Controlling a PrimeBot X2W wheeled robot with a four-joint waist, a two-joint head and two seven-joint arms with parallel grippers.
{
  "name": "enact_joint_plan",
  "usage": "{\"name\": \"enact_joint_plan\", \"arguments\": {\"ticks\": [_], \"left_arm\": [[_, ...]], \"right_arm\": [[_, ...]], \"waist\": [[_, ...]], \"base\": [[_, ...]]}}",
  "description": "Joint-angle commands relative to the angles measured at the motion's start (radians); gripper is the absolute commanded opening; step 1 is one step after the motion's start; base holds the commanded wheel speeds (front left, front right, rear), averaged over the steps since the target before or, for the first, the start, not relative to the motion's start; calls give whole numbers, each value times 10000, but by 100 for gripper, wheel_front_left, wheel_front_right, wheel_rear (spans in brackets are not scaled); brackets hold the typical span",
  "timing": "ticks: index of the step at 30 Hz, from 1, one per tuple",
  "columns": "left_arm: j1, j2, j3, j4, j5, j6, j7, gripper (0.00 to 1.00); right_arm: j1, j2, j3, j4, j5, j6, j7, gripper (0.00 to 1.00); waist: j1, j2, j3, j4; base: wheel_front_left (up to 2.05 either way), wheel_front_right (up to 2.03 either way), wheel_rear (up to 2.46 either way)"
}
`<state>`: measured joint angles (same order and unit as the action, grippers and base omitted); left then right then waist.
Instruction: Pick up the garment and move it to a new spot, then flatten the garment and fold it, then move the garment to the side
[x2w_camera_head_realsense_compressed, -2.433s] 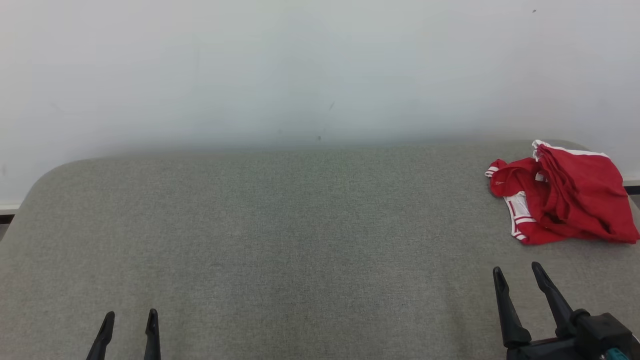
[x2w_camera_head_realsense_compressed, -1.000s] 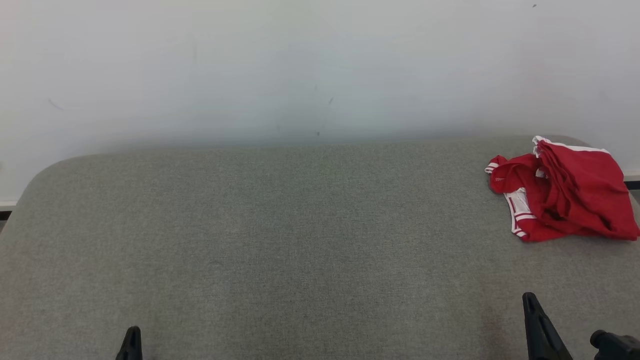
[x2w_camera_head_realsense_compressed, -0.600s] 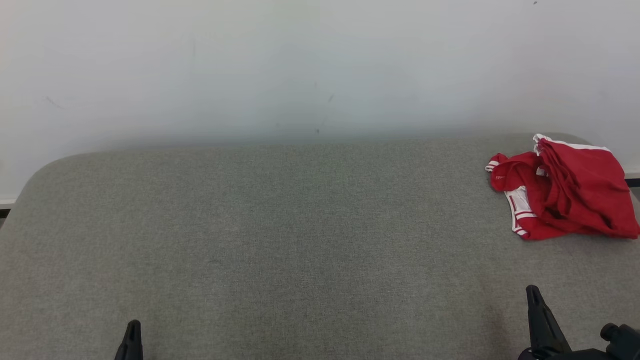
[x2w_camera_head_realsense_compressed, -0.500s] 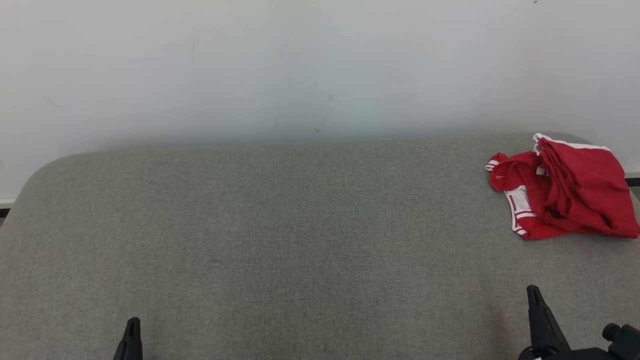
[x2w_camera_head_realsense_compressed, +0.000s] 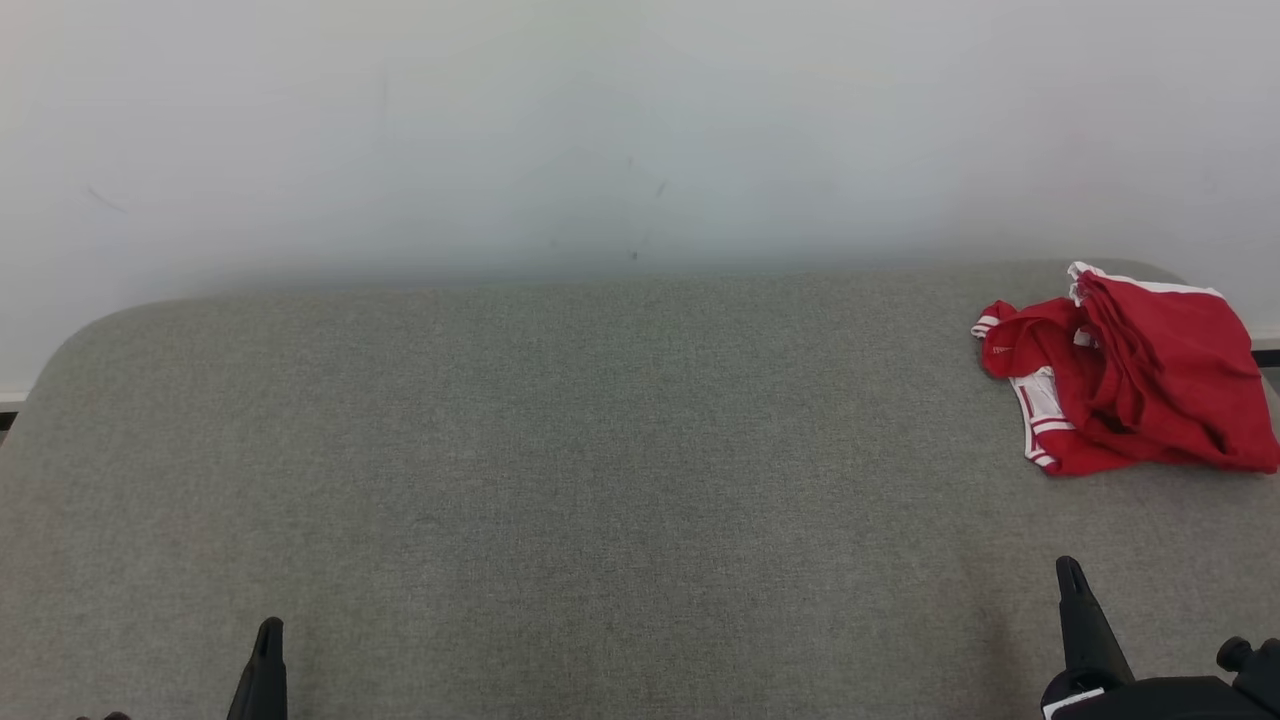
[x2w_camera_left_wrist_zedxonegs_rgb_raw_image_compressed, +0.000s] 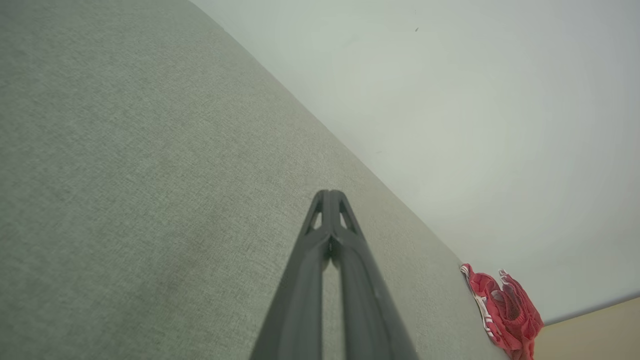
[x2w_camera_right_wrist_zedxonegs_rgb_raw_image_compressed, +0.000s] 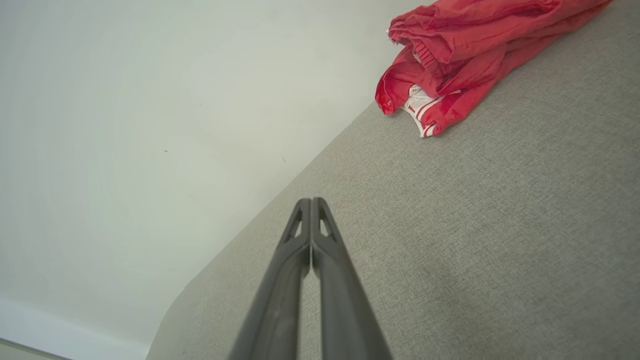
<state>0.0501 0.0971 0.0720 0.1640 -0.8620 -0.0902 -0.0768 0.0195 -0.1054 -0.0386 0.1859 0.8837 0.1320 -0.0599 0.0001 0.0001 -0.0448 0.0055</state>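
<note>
You're looking at a red garment (x2w_camera_head_realsense_compressed: 1150, 380) with white striped trim, a flecked grey-green surface (x2w_camera_head_realsense_compressed: 600, 450), an off-white wall (x2w_camera_head_realsense_compressed: 600, 120), and a black left claw (x2w_camera_left_wrist_zedxonegs_rgb_raw_image_compressed: 329, 192) and right claw (x2w_camera_right_wrist_zedxonegs_rgb_raw_image_compressed: 311, 200).

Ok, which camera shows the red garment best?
The head view: the whole crumpled garment lies sharp at the far right of the grey table. The right wrist view shows it larger but cut off by the frame's top; the left wrist view shows it small and distant.

grey woven tabletop (x2w_camera_head_realsense_compressed: 600, 450), far corners rounded. plain white wall (x2w_camera_head_realsense_compressed: 600, 120) right behind it. few small dark specks (x2w_camera_head_realsense_compressed: 634, 256) low on wall, near middle. dark strip (x2w_camera_head_realsense_compressed: 1266, 357) along wall foot, right side. tan floor (x2w_camera_left_wrist_zedxonegs_rgb_raw_image_compressed: 590, 330) beyond table's far end.
</note>
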Motion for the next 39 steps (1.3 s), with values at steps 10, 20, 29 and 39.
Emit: {"name": "enact_joint_plan", "arguments": {"ticks": [10,20,29,39], "left_arm": [[-478,-62,119,61,-1341,-123,349,0],[-715,-141,185,205,-2530,-175,662,0],[-886,-200,234,311,-3425,-230,881,0],[-1061,-263,281,424,-4331,-266,1121,0]], "right_arm": [[-383,84,-175,28,1314,-10,326,0],[-567,175,-292,130,2469,-12,603,0],[-708,244,-378,213,3325,-14,801,0],[-858,315,-468,297,4215,-16,1025,0]], "waist": [[-1,-1,57,-6],[-1,-1,120,-14],[-1,-1,171,-20],[-1,-1,227,-26]], "base": [[0,0,0],[0,0,0],[0,0,0],[0,0,0]]}}
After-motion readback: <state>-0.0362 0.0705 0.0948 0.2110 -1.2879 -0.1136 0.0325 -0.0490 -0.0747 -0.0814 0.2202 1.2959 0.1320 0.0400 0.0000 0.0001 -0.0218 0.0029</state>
